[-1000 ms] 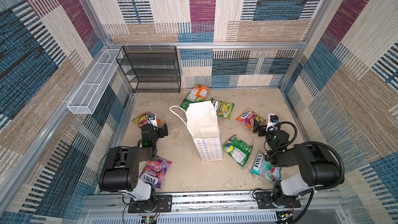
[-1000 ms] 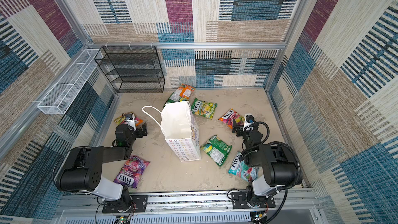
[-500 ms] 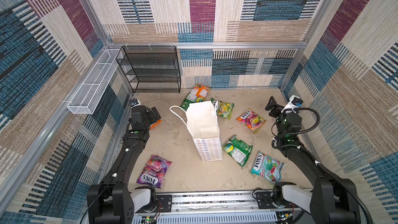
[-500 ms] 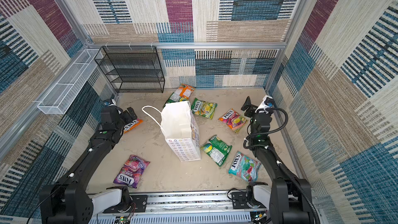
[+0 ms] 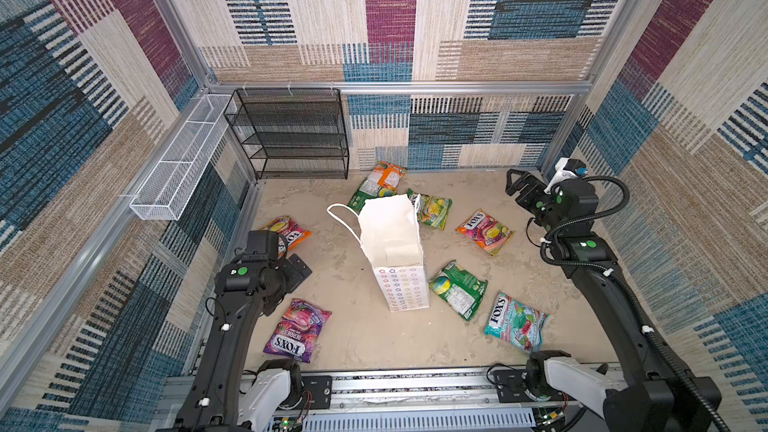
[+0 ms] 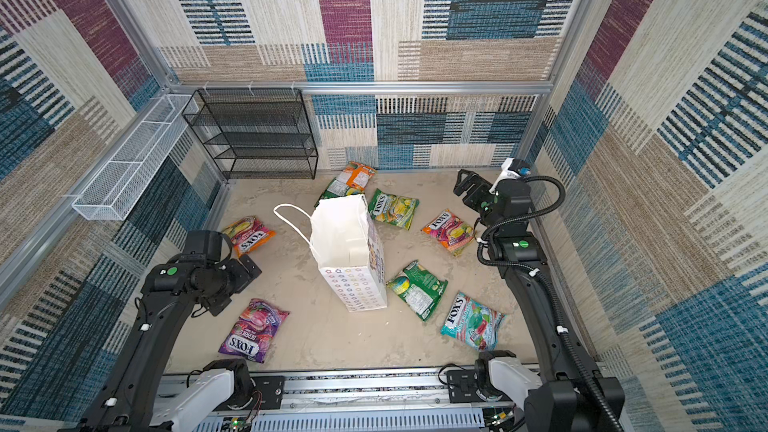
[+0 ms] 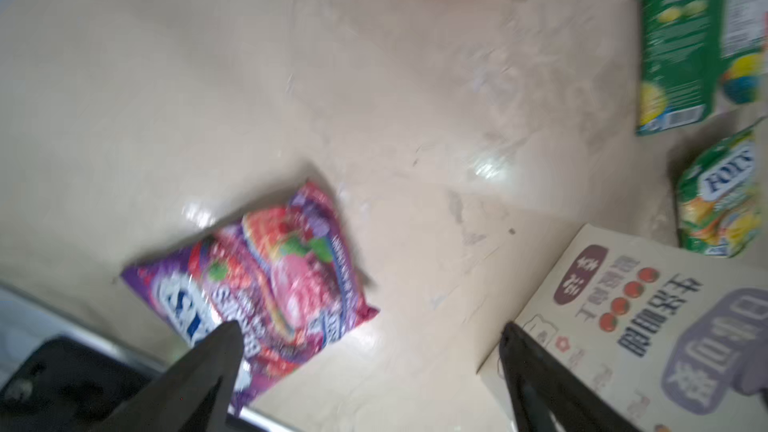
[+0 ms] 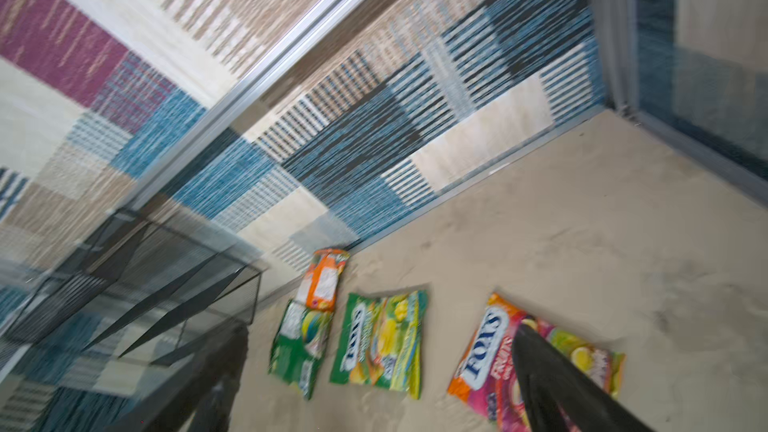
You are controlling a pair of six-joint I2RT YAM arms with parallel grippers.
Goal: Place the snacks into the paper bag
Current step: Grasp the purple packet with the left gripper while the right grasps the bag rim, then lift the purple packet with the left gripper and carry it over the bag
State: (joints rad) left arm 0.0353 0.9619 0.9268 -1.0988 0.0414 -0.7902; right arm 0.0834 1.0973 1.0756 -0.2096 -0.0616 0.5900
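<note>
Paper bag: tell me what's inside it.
In both top views the paper bag stands open, showing only bare white inner walls and no contents. Its bottom is hidden behind the near wall.

The paper bag (image 5: 392, 238) stands upright mid-tabletop (image 5: 353, 338) — white, mouth open, flower rings printed low. Eight glossy snacks (image 5: 484, 231) lie flat around it: a purple packet (image 5: 297, 332) left-front, a green packet (image 5: 457, 289) and a teal packet (image 5: 515, 322) right-front — the rest beside and behind.

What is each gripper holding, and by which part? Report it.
Nothing is held. The left gripper and the right gripper are both open and empty, clear of the snacks.
</note>
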